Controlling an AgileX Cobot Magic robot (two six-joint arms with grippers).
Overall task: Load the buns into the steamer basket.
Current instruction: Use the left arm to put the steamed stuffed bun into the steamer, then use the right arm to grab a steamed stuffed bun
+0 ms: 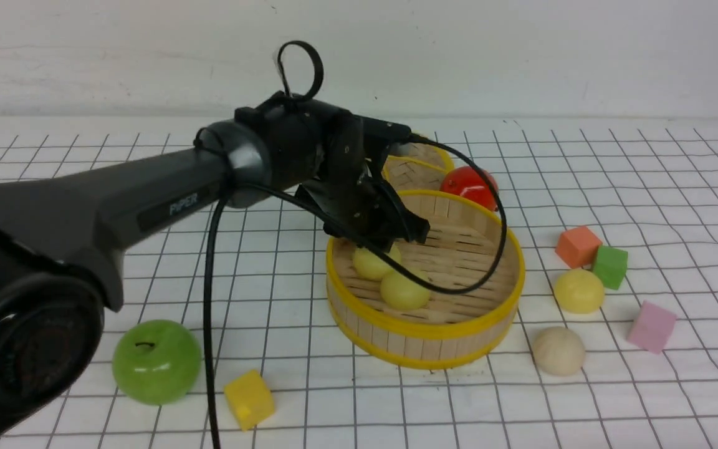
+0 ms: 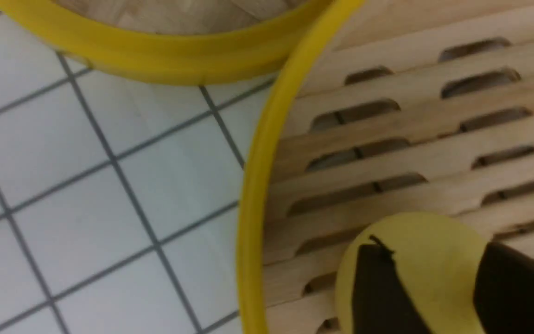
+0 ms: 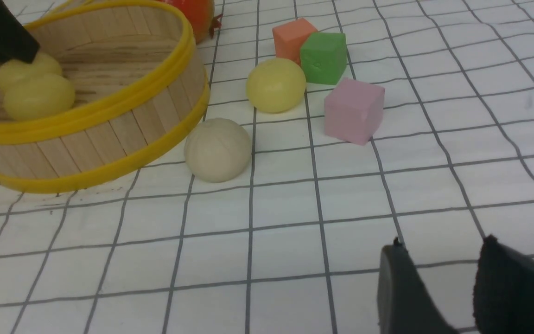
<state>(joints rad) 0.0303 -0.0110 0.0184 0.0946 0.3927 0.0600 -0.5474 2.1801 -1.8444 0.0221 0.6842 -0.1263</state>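
The steamer basket [image 1: 434, 327] stands mid-table and holds two pale yellow buns [image 1: 376, 262] [image 1: 404, 290]. My left gripper [image 1: 406, 240] hangs inside the basket, just above the rear bun [image 2: 429, 278]. Its jaws stand apart and the bun rests on the slatted floor [image 2: 410, 125] below them. A third pale yellow bun [image 1: 578, 290] and the cream-beige bun [image 1: 558, 350] lie on the table right of the basket; both show in the right wrist view [image 3: 275, 85] [image 3: 217, 149]. My right gripper [image 3: 442, 242] is open and empty over the grid cloth, well short of these two buns.
A second yellow-rimmed bamboo piece [image 1: 418, 165] and a red fruit [image 1: 470, 186] sit behind the basket. Orange [image 1: 578, 246], green [image 1: 610, 266] and pink [image 1: 650, 326] cubes lie right of it. A green apple [image 1: 156, 360] and a yellow cube [image 1: 248, 399] lie front left.
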